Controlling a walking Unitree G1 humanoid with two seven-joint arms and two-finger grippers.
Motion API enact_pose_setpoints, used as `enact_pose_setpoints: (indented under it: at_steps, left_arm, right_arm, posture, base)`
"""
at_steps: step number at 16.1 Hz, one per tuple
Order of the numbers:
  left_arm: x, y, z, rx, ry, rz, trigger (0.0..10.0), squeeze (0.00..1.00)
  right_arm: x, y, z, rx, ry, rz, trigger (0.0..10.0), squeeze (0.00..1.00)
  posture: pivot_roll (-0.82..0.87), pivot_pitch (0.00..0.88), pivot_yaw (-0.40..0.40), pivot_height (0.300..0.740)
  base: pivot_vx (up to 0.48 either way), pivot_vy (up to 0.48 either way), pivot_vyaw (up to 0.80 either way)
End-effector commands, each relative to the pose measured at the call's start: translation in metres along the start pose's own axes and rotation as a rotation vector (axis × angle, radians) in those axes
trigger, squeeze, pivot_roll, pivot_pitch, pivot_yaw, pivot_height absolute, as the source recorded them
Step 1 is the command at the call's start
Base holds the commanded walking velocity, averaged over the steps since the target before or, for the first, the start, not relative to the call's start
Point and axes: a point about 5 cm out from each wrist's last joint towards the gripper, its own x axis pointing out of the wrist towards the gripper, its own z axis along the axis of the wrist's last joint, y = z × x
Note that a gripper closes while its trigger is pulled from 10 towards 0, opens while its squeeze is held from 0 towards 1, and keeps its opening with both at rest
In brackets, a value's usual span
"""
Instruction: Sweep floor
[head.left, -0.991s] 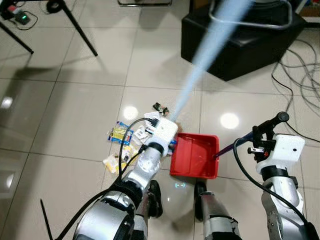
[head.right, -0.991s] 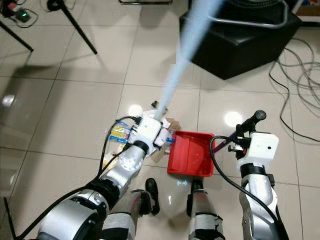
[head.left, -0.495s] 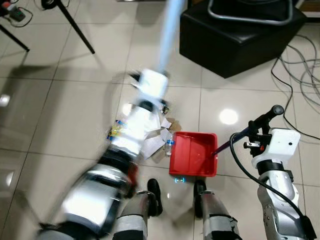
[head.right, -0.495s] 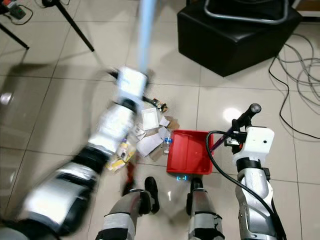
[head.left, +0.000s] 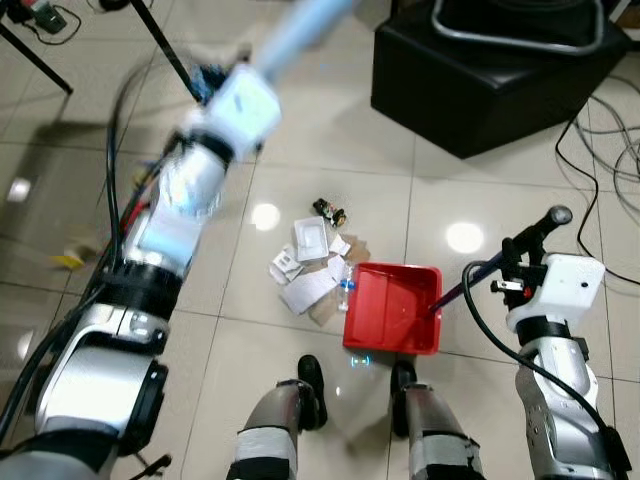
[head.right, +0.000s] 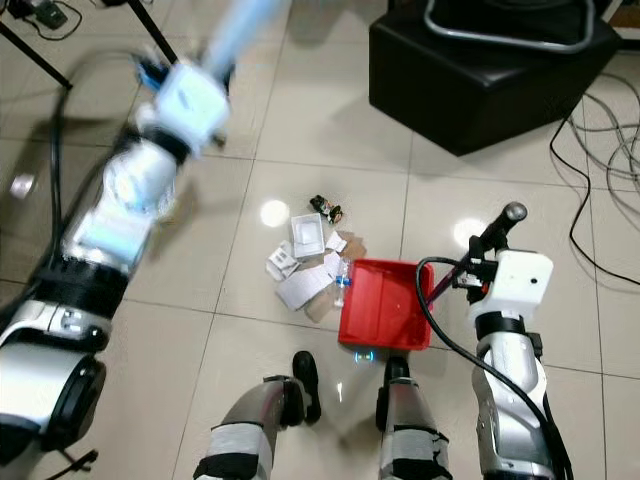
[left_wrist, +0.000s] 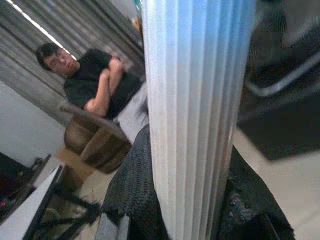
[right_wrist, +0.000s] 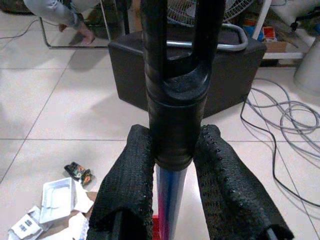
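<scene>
Left pincer (left_wrist: 190, 200) clamped on pale-blue broom handle (left_wrist: 195, 100). Right pincer (right_wrist: 172, 180) clamped on dustpan handle (right_wrist: 172, 115); red dustpan (head.left: 392, 310) on floor beside litter (head.left: 312, 260).

Lighting, head views: bright, even indoor light. You get two round glare spots of overhead lamps on the glossy floor tiles (head.left: 90, 330), beside the litter (head.left: 315, 262) and near the right arm.
Shadows: soft, short, under the black box (head.left: 500, 85).
Blur: your left arm (head.left: 185, 190) and the pale blue handle (head.left: 300, 30) smear heavily; the right arm stays sharp.
Left wrist view: dimmer, background soft and streaked.
Right wrist view: clear, well lit.
</scene>
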Motion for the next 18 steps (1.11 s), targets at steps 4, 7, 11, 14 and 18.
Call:
enact_pose_setpoints:
  at_steps: [4, 7, 11, 14, 18]
  left_arm:
    - [-0.005, -0.028, -0.012, -0.239, 0.04, 0.051, 10.0, 0.0]
    - [-0.022, -0.066, -0.03, -0.423, 0.148, 0.064, 10.0, 0.0]
    - [-0.018, -0.064, -0.027, -0.488, 0.146, 0.182, 10.0, 0.0]
    - [-0.01, -0.059, -0.011, -0.507, 0.064, 0.195, 10.0, 0.0]
    - [0.002, -0.048, 0.008, -0.483, -0.019, 0.231, 10.0, 0.0]
  right_arm:
    - [-0.009, 0.007, -0.02, 0.022, 0.095, 0.015, 10.0, 0.0]
    - [-0.011, 0.005, -0.021, 0.021, 0.092, 0.011, 10.0, 0.0]
    - [-0.014, 0.003, -0.02, 0.02, 0.088, 0.006, 10.0, 0.0]
    - [-0.014, 0.006, -0.021, 0.024, 0.091, 0.01, 10.0, 0.0]
    - [-0.015, 0.007, -0.021, 0.026, 0.091, 0.016, 10.0, 0.0]
  posture:
    - [-0.07, 0.41, 0.161, 0.74]
    - [-0.08, 0.417, 0.159, 0.74]
    - [-0.09, 0.424, 0.158, 0.74]
    - [-0.09, 0.424, 0.157, 0.74]
    - [-0.09, 0.427, 0.154, 0.74]
  base:
    - [0.0, 0.0, 0.0]
    - [0.0, 0.0, 0.0]
    - [0.0, 0.0, 0.0]
    - [0.0, 0.0, 0.0]
    - [0.0, 0.0, 0.0]
